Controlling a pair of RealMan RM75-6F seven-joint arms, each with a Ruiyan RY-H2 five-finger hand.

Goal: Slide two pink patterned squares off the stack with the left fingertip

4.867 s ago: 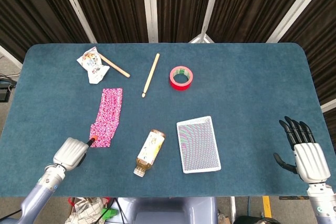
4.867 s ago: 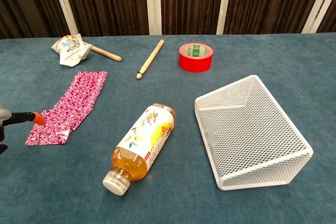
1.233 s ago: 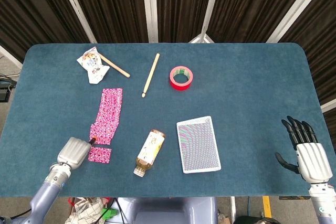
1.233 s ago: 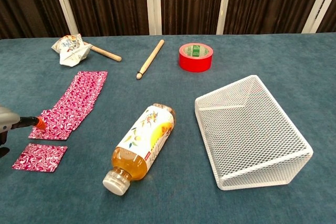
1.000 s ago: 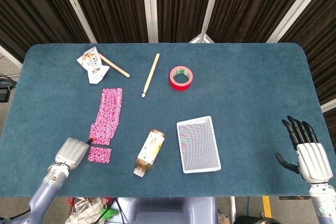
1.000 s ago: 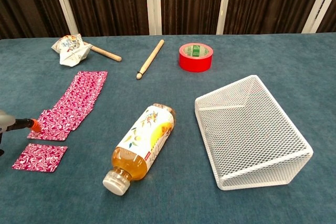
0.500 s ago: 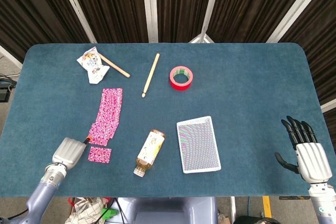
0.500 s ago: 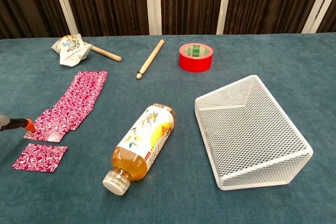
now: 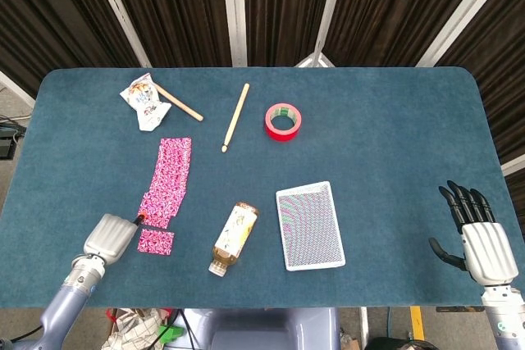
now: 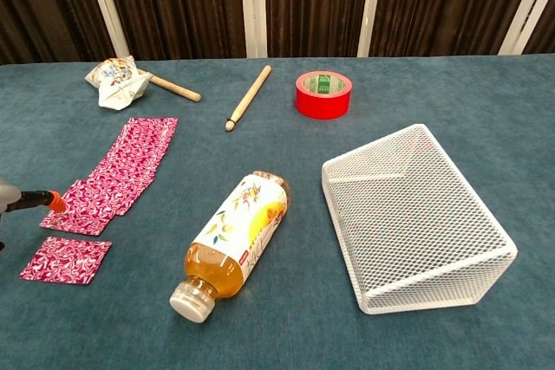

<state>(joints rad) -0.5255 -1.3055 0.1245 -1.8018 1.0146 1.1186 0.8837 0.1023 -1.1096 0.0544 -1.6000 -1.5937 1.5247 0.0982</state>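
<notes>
A fanned stack of pink patterned squares [image 9: 168, 176] [image 10: 121, 166] lies at the table's left. One pink square [image 9: 155, 242] [image 10: 67, 259] lies alone, just nearer than the stack. My left hand [image 9: 107, 238] is curled, with one orange fingertip [image 9: 139, 218] [image 10: 55, 203] stretched out and touching the left edge of the stack's nearest square. Only that finger and a sliver of the hand show at the chest view's left edge. My right hand [image 9: 480, 239] hovers at the table's near right corner with fingers apart and nothing in it.
A tea bottle [image 9: 232, 238] [image 10: 232, 244] lies on its side right of the squares. A white wire basket [image 9: 310, 225] [image 10: 416, 214] sits further right. Red tape [image 10: 323, 94], two wooden sticks [image 10: 248, 96] [image 10: 173, 87] and a crumpled wrapper [image 10: 115, 81] lie at the back.
Since the earliest frames one square has slid off and lies apart. The left fingertip went back to the stack's near end, and the nearest square there has shifted slightly left. The right hand stayed put.
</notes>
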